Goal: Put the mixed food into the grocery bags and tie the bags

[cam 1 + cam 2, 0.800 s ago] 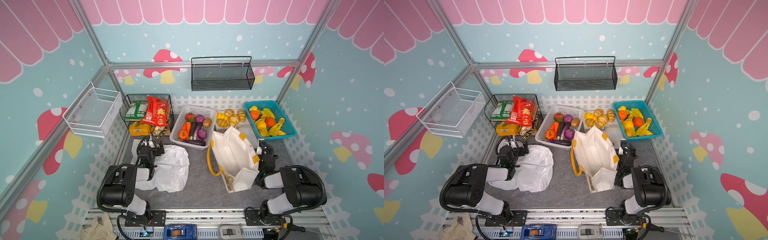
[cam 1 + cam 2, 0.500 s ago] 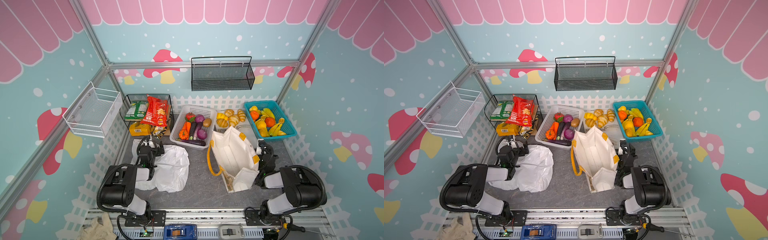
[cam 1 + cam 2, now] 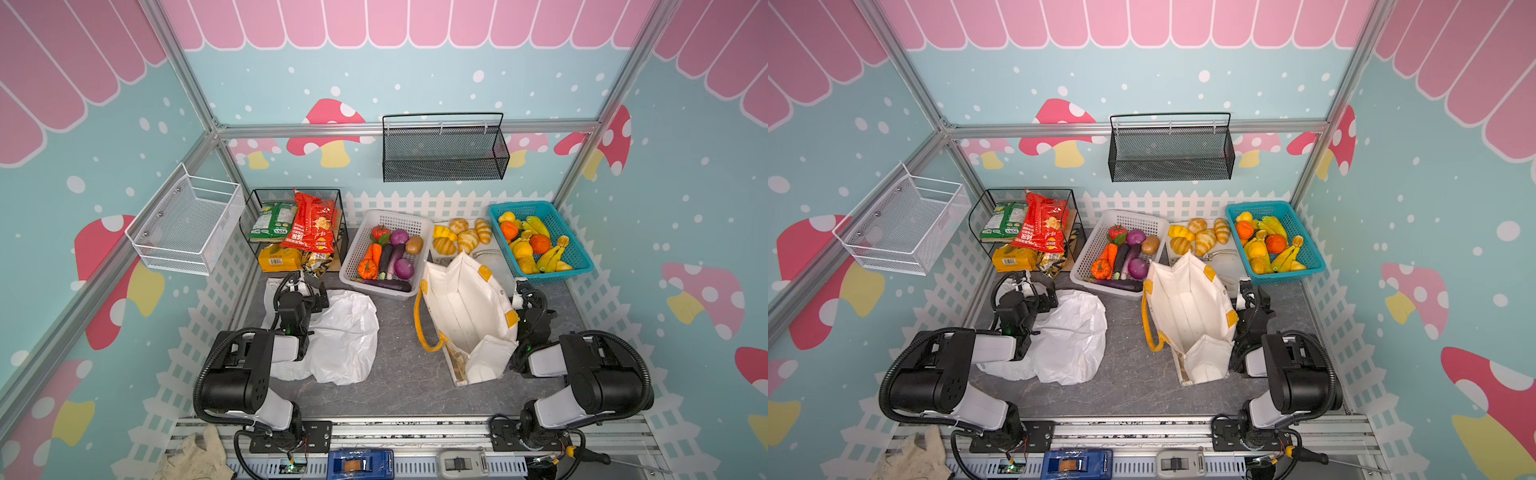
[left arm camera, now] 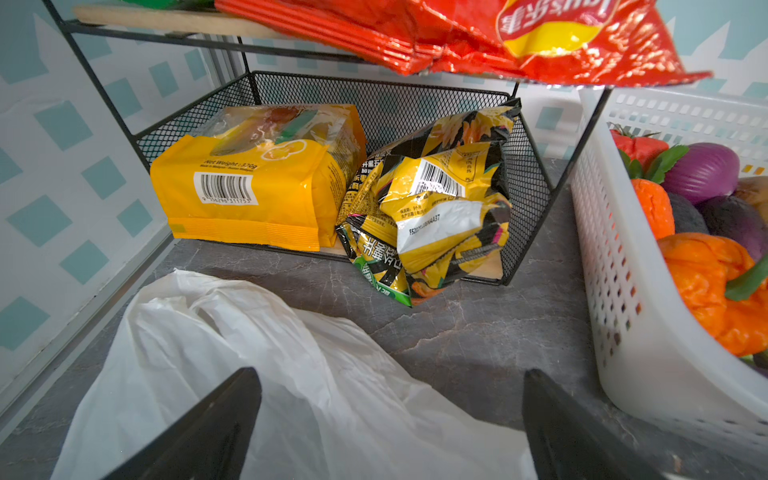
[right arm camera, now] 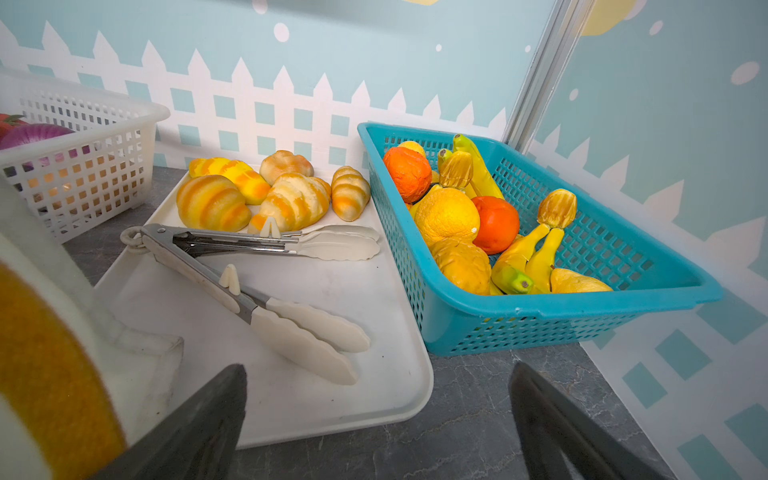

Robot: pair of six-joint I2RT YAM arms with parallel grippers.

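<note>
Grippers are hanging wide and empty, left gripper (image 4: 388,376) over the white bag (image 3: 349,332), right gripper (image 5: 376,368) beside the tote (image 3: 461,307). Red crisp packet (image 3: 309,224) is lying on the rack (image 3: 274,190), centre-left; its glossy foil could be slipping free.

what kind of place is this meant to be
Most likely a pretend grocery stall set up for robot trials: a teal basket of toy fruit, a black wire rack holding a red crisp packet, cartoon mushroom walls, plus a left robot arm and a right robot arm.
</note>
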